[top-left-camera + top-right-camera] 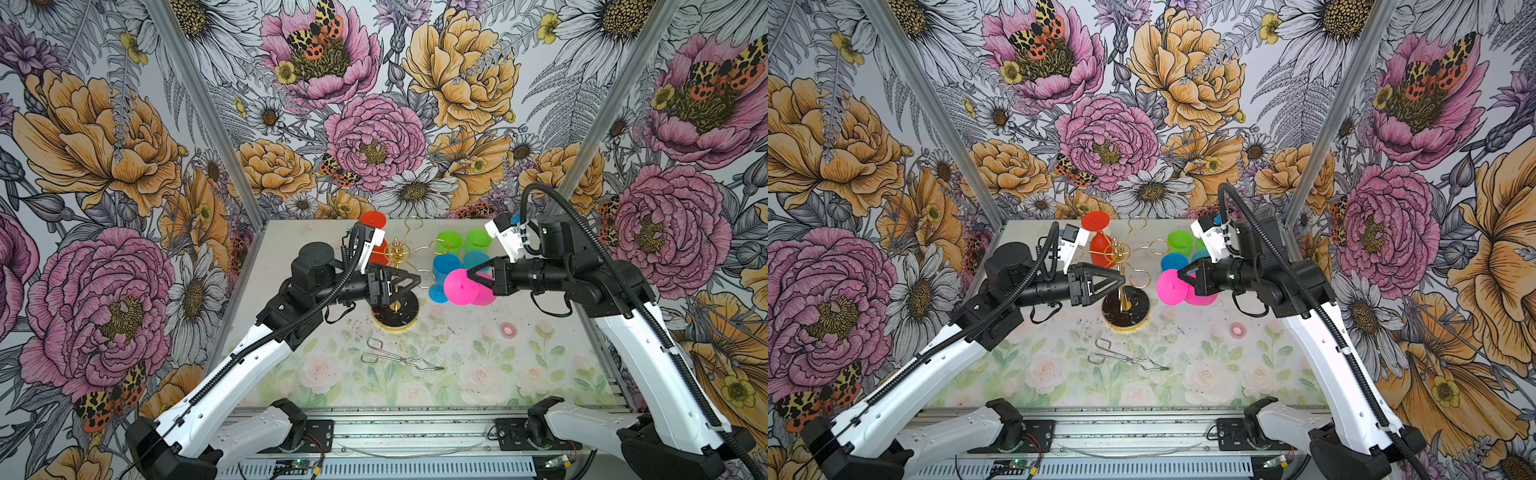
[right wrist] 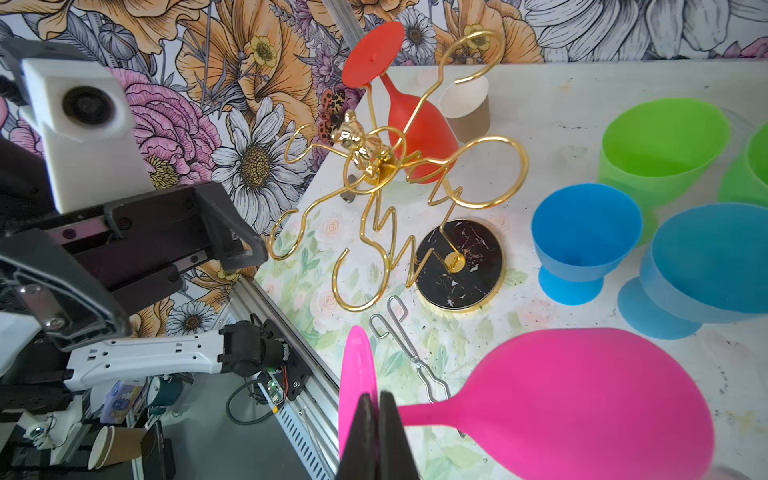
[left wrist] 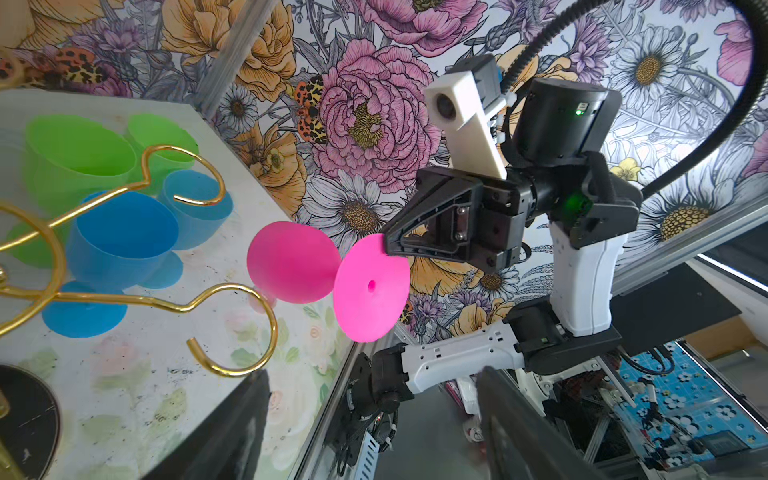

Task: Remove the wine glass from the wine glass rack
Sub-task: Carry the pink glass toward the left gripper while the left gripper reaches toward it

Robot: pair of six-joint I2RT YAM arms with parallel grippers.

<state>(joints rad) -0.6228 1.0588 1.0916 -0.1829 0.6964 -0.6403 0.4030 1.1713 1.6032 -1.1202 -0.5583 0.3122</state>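
While in right hand (image 1: pixel 469 275), pink glass (image 1: pixel 457 289).

Gold wire wine glass rack (image 1: pixel 397 250), round black base, upright mid-desk (image 1: pixel 478 332) nr far edge. Pink plastic wine glass (image 1: pixel 461 286) off rack, sideways in air just right, foot twd rack.

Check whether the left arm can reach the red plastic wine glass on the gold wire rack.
Probably yes: the open left gripper sits at the rack, red wine glass hanging just behind it.
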